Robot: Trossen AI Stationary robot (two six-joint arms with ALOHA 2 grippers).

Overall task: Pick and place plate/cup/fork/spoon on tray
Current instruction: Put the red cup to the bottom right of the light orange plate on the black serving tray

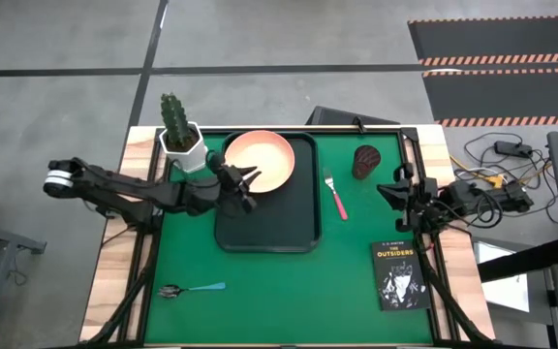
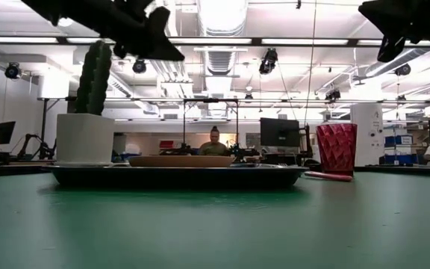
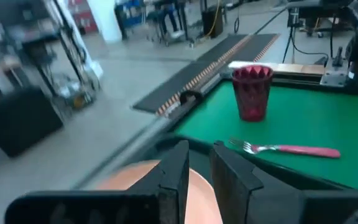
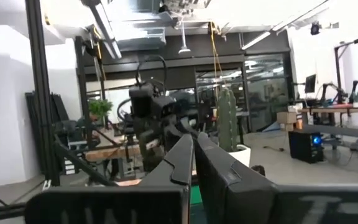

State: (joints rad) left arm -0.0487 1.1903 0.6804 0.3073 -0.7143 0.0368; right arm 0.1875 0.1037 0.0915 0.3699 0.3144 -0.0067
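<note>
The salmon-pink plate lies flat in the far part of the dark tray; the low view shows it resting on the tray. My left gripper hovers above the plate's left rim, raised well clear, its fingers a narrow gap apart and empty. The maroon cup stands upright on the green mat right of the tray. The pink-handled fork lies beside the tray. The blue-handled spoon lies near the front left. My right gripper is shut and raised at the right.
A white pot with a cactus stands at the far left corner, close to my left arm. A black book lies at the near right. A person sits in the room far behind the table.
</note>
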